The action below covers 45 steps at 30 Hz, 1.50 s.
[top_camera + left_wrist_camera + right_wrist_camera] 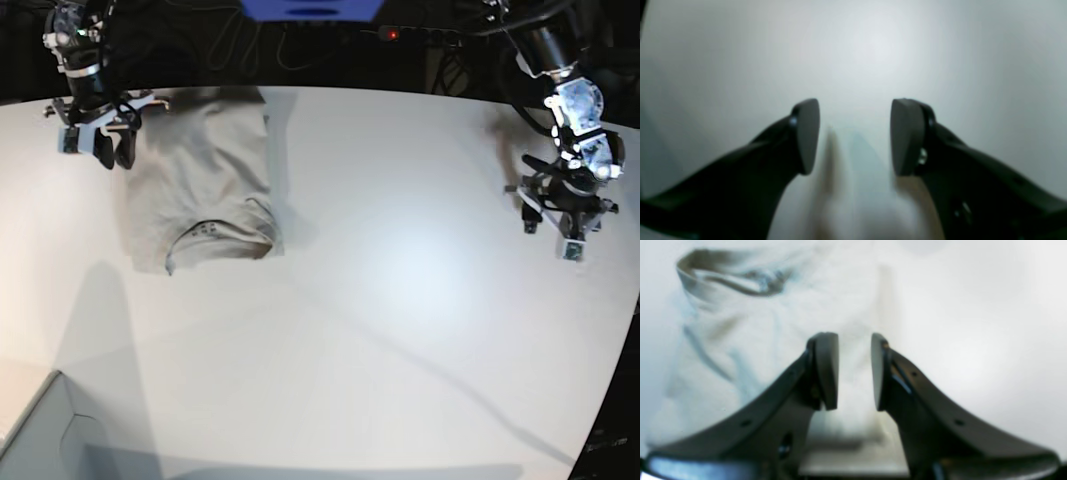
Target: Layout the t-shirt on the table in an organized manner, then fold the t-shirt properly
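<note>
1. Box corner (pixel 40 430), pale, at the near left corner of the desk (pixel 400 300); nothing else close by.
2. Left gripper (pixel 560 222) near the right edge, jaws well apart, holding nothing, bare desk beneath.
3. T-shirt (pixel 200 180) at the far left, lying as a compact bundle, collar toward the near side; seemingly folded lengthwise already, cross fold apparently done too.
4. Right gripper (pixel 112 150) over the shirt's far left part, jaws parted, clamped on nothing.
</note>
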Motion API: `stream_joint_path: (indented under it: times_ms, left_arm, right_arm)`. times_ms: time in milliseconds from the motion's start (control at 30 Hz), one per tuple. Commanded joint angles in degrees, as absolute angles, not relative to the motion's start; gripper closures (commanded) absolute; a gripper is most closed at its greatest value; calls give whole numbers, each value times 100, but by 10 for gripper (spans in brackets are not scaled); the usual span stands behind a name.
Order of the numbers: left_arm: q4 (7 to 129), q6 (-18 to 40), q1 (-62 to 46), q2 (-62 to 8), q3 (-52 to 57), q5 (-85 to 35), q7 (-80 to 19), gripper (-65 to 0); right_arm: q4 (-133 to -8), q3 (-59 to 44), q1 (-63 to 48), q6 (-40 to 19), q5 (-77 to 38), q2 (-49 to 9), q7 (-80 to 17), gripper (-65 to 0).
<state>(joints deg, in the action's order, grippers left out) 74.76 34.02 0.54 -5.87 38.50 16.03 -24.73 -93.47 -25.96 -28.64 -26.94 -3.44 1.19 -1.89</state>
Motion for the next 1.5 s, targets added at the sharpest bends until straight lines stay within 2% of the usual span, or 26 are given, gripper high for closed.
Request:
stream_joint_path:
  times_ms: [0, 100, 167, 233, 333, 367, 433, 533, 667, 800, 967, 1067, 1200, 1267, 1333, 1367, 1467]
  left_arm:
    - [7925, 3407, -110, -646, 3855, 1367, -2712, -328]
    - [8848, 3407, -664, -637, 3855, 804, -3415, -326]
    - [9490, 3407, -1103, -620, 3855, 541, -3758, -283]
    - [10035, 3407, -1552, -514, 3873, 347, -3969, -198]
    - [10695, 3407, -2167, -145, 4189, 189, -4198, -16]
    - [10826, 3407, -2325, 40, 4303, 189, -4268, 0]
    - [10888, 3407, -2589, 382, 4514, 215, -4277, -14]
    - [10721, 3407, -2949, 681, 4655, 215, -4251, 0]
    - [9798, 3407, -3266, 690, 4347, 224, -4251, 0]
    - [8031, 3407, -3099, 338, 3987, 224, -4136, 0]
    - [5288, 3345, -2440, -154, 3741, 224, -2290, 0]
    - [3371, 3345, -1930, -426, 3723, 233, -1024, 0]
    - [857, 3336, -954, -857, 3512, 734, 286, 0]
    - [180, 3327, -593, -910, 3354, 1007, 637, 0]
    - [22, 3284, -409, -910, 3257, 1235, 646, 0]
    - [22, 3081, -391, -884, 3248, 1314, 541, 0]
    - [31, 1947, -374, -699, 3248, 1552, 435, 0]
  right_arm:
    - [-9455, -2774, -2888, -2712, -418, 127, 22, -155]
    - [-9464, -3327, -2888, -2712, -418, 365, 22, -155]
    - [-9534, -3732, -2932, -2712, -409, 541, -13, -155]
    - [-9560, -4031, -3064, -2712, -409, 673, -13, -154]
    - [-9534, -4215, -3345, -2712, -418, 796, -13, -136]
    - [-9525, -4215, -3477, -2721, -418, 796, -13, -115]
    - [-9385, -4127, -3723, -2747, -479, 796, -13, -65]
    - [-9024, -4013, -3987, -3310, -769, 752, -22, 0]
    - [-8251, -3855, -4084, -3978, -778, 602, -22, 0]
    - [-7187, -3231, -4057, -4000, -769, 233, -22, 0]
    - [-5323, -1648, -3495, -4000, -769, -426, 22, 0]
    - [-3785, -1314, -2765, -3969, -769, -558, 66, 0]
    - [-2343, -1305, -2149, -3231, -769, -567, 936, 0]
    - [-2018, -1305, -2044, -2668, -769, -567, 1402, 0]
    - [-1815, -1305, -2000, -1807, -769, -567, 1736, 0]
    - [-1798, -1305, -2000, -1288, -769, -567, 1868, 0]
    - [-1789, -1305, -2009, 295, -769, -549, 2088, 0]
